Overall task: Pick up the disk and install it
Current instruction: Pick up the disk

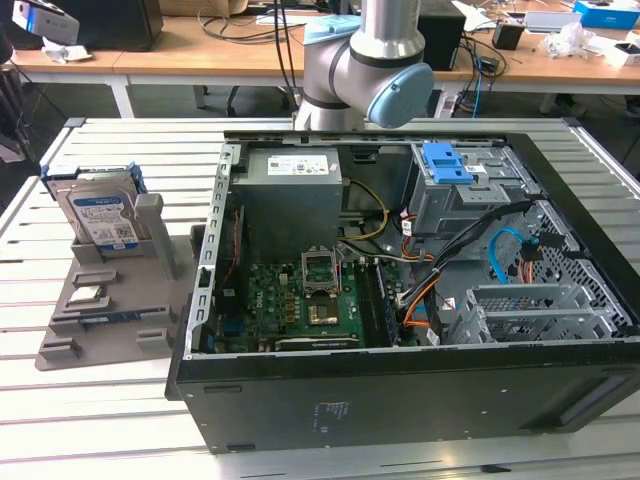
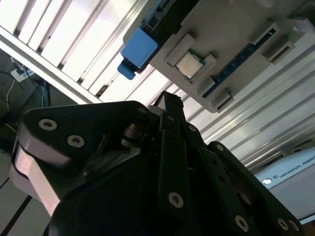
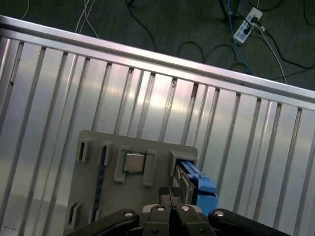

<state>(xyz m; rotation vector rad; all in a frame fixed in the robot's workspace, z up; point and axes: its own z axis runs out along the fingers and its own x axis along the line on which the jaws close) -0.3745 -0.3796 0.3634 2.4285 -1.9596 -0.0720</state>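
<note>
Disk (image 1: 100,212) upright in grey stand (image 1: 120,335) on slatted table (image 1: 90,420), at the exterior view's left of open computer case (image 1: 400,400), gripper (image 3: 171,194) over the stand near disk, closed, holding nothing

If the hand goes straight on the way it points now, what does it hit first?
The hand would most likely meet the grey stand, close beside the upright disk. Depth is unclear, so it might clip the disk's blue rail first.

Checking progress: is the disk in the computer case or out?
Out: the disk stands upright in the grey stand, beside the open case.
</note>
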